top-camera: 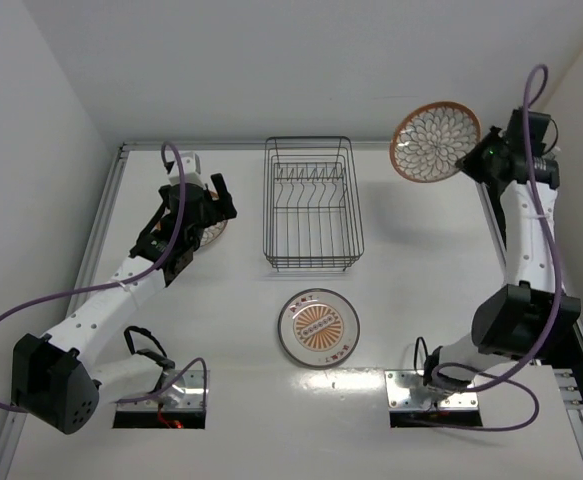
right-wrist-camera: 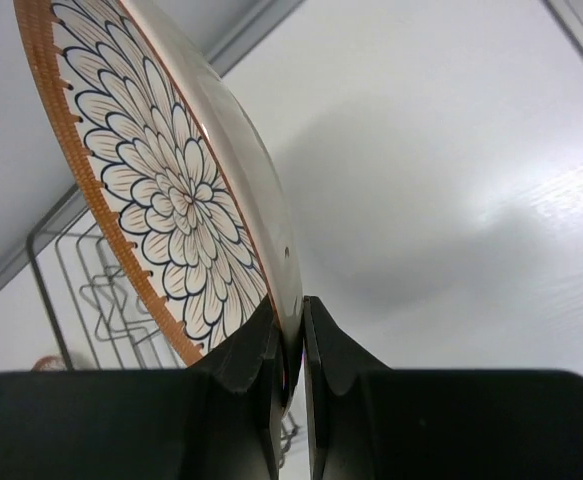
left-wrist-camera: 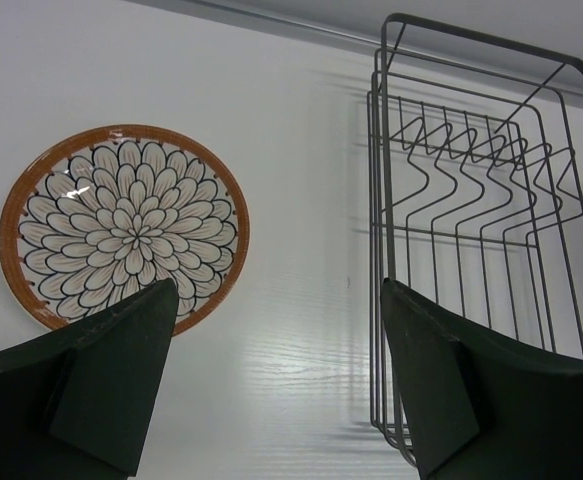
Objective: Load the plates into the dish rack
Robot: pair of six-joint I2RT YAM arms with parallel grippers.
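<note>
Clamped tight on the rim of a flower plate [top-camera: 433,142] with the right gripper [right-wrist-camera: 290,325], high at upper right; dish rack [top-camera: 311,205] to its left, top middle; left gripper [left-wrist-camera: 279,300] wide apart above a second plate [left-wrist-camera: 121,225].

Right of the rack [top-camera: 311,205], the right hand [top-camera: 468,160] gripped a plate [top-camera: 433,140] by its rim. Left of the rack hung the left hand [top-camera: 221,200]; nearer than the rack lay a second plate [top-camera: 319,327].
</note>
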